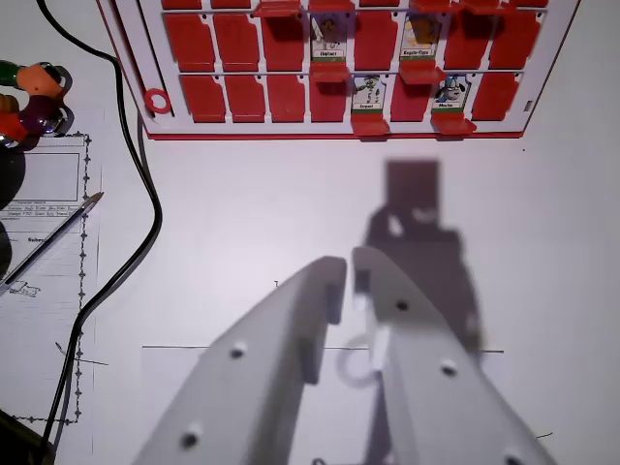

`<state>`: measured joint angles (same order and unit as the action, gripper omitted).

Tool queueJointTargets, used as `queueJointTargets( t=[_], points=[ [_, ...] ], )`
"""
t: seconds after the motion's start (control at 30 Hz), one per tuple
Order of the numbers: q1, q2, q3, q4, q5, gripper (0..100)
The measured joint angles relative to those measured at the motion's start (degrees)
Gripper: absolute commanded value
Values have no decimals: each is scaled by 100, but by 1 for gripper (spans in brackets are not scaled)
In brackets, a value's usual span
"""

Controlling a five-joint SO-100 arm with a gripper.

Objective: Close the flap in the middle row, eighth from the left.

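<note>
While the white tabletop (291, 203) fills most of the wrist view, the red flap board (247, 73) lies along the top edge, cut off above, so its rows and columns cannot be counted with certainty. Several flaps stand open and show small picture cards, among them one at (368, 93) and another at (449, 91) in the lowest visible row, and two more in the row above (one at (328, 35), one at (421, 37)). Which of these is the target flap I cannot tell from this view; it is most likely one of the open ones towards the wrist view's right. That doubt is the chief risk: a miscount would send the arm to a neighbouring flap, and since the open flaps sit just beside one another, a broad push could knock down two at once or shove the whole board along the table. A black cable (145, 194) and a pen (53, 242) on a printed sheet (44, 291) lie to the wrist view's left, well apart from the likely path. The gripper (349, 276) hangs above bare table, well short of the board, pointing towards it, its white jaws nearly pressed together with only a thin gap and nothing between them.
</note>
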<state>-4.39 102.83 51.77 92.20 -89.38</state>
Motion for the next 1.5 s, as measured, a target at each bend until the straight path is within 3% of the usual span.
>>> queueJointTargets(
  t=[0.3, 1.17, 1.3, 1.5],
  points=[
    [88, 0, 0, 132, 185, 0],
    [132, 0, -18, 132, 220, 0],
    [466, -9, -396, 132, 70, 0],
    [659, -624, -1626, 316, -211, 0]
  ],
)
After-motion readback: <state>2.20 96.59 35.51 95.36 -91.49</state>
